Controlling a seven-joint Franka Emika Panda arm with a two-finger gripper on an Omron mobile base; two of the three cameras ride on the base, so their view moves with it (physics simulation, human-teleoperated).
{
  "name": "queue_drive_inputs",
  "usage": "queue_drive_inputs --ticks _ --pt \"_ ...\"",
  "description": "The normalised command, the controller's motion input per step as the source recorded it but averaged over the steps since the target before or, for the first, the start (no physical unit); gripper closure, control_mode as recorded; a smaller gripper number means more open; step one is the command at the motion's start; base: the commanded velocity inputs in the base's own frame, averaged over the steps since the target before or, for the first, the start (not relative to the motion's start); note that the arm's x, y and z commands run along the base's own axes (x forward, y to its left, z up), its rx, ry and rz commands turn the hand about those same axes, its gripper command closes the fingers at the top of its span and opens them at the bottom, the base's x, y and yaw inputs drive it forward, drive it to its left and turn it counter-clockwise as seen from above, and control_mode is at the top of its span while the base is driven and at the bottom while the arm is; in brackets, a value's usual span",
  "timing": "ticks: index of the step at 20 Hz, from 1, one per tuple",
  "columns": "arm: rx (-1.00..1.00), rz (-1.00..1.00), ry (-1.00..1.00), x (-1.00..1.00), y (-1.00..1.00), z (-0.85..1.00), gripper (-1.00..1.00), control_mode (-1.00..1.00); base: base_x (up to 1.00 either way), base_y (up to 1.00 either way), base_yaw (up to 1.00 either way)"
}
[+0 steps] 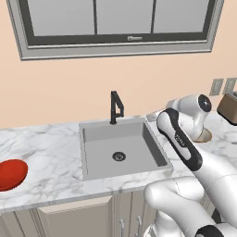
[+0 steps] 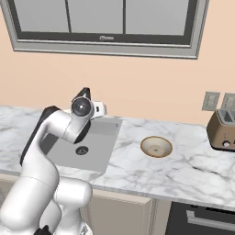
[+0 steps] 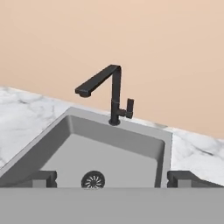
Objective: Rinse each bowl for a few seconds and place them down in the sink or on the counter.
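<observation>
On the white marble worktop [image 1: 51, 152], with the sink [image 1: 121, 150] as landmark, the items are lying as follows, left to right.

Red bowl [image 1: 11, 174]: sitting well to the left of the sink, near the front edge, upright and untouched.

Sink: grey basin, holding nothing but its round drain [image 1: 119, 156]; nothing is being rinsed in it yet.

Faucet [image 3: 109, 92]: slim and black, standing at the back rim of the sink, its spout reaching out over the basin; no water is visibly running.

Tool [image 3: 111, 178]: hovering above the sink's near side and facing the faucet, its dark fingertips [image 3: 41, 178] standing spread wide with nothing between them.

Tan bowl [image 2: 156, 147]: resting on the worktop to the right of the sink, upright and untouched.

Toaster [image 2: 223, 128]: standing far right of the sink, against the wall.

Step in hand, by judgement: getting the water running or fetching a first bowl. A rim pinch from above is likely suiting either shallow bowl, keeping it level while carrying it under the spout.
</observation>
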Motion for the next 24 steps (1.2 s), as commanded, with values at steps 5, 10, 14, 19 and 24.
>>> queue_drive_inputs --ticks 5,10,14,19,24 --pt "0.00 0.05 -0.10 0.14 0.00 -0.12 -1.00 -1.00 0.00 0.00 0.00" --pt "0.01 0.07 -0.07 0.18 0.01 -0.17 -1.00 -1.00 0.00 0.00 0.00" --pt "0.03 0.07 -0.04 0.17 0.00 -0.13 -1.00 -1.00 0.00 0.00 0.00" --pt "0.05 0.07 -0.05 0.15 0.00 -0.10 -1.00 -1.00 0.00 0.00 0.00" --pt "0.04 0.06 -0.01 0.17 0.01 -0.06 -1.00 -1.00 0.00 0.00 0.00"
